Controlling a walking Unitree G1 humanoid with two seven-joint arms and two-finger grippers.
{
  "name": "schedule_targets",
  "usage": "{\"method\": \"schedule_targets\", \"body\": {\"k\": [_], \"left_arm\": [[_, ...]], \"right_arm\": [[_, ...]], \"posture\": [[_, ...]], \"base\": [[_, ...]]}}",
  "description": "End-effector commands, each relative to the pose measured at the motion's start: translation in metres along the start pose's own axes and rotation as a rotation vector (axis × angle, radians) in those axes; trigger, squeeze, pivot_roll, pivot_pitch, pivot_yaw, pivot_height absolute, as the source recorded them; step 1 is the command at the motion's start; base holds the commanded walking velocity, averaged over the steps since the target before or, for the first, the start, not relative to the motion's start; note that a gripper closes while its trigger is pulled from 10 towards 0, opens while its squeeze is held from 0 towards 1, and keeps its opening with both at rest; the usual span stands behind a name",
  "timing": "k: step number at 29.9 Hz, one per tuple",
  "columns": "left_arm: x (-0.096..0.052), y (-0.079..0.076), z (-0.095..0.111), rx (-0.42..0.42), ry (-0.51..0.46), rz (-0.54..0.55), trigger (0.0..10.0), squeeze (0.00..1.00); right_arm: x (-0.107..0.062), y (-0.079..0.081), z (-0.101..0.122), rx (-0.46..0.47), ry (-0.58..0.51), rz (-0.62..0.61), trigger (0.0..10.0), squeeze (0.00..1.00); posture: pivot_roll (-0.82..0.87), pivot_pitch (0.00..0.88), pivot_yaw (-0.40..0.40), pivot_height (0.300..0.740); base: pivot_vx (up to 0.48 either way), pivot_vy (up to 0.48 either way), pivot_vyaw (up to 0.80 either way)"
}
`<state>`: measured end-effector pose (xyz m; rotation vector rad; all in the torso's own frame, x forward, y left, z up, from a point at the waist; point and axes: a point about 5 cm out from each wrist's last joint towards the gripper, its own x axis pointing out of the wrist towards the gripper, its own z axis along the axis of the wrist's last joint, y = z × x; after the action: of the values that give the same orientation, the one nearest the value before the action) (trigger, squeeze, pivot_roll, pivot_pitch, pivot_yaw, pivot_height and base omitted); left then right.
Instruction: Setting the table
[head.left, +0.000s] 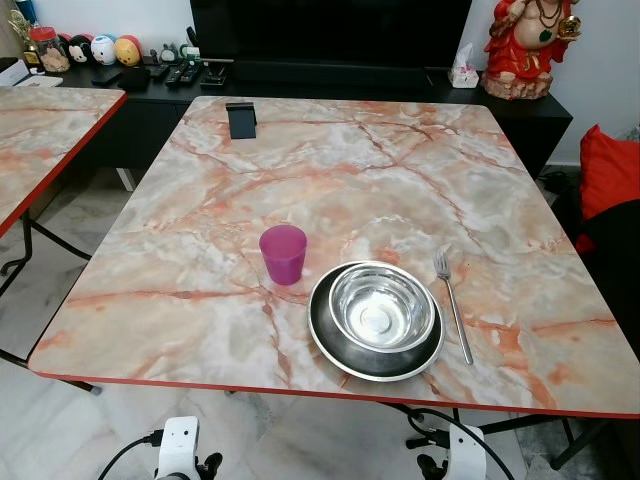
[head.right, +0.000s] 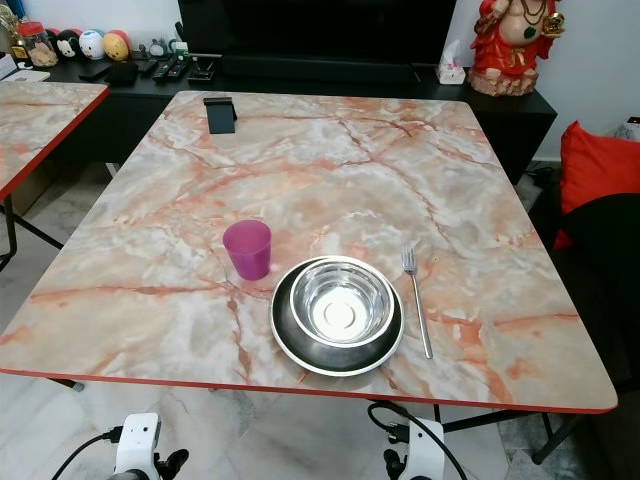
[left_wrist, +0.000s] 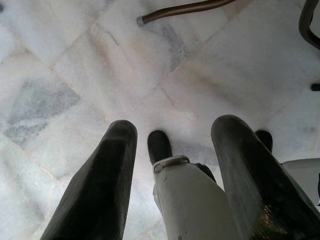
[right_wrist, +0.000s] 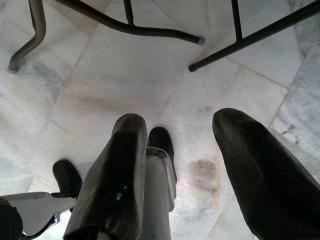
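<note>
Near the front edge of the marble table (head.left: 330, 170) a steel bowl (head.left: 382, 305) rests inside a dark round plate (head.left: 340, 345). A steel fork (head.left: 452, 303) lies just right of the plate, tines pointing away from me. A purple cup (head.left: 283, 253) stands upright at the plate's left, slightly further back. Both arms hang below the table edge. My left gripper (left_wrist: 172, 150) is open over the floor with nothing between its fingers. My right gripper (right_wrist: 177, 140) is likewise open and holds nothing.
A small black stand (head.left: 241, 119) sits at the table's far left. A second marble table (head.left: 40, 130) stands to the left. Behind is a black sideboard (head.left: 330, 85) with toys, remotes and a red statue (head.left: 525, 40). A red cushion (head.left: 608, 170) is at the right. Table legs (right_wrist: 150, 30) cross the tiled floor.
</note>
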<state>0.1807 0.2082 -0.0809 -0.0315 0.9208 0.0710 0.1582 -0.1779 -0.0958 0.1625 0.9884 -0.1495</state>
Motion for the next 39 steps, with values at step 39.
{"method": "schedule_targets", "body": {"k": [39], "left_arm": [[-0.001, 0.006, -0.005, 0.018, 0.042, 0.015, 10.0, 0.0]], "right_arm": [[0.001, 0.01, -0.001, -0.018, 0.011, 0.018, 10.0, 0.0]], "posture": [[-0.09, 0.0, -0.02, 0.74]], "base": [[0.0, 0.0, 0.0]]}}
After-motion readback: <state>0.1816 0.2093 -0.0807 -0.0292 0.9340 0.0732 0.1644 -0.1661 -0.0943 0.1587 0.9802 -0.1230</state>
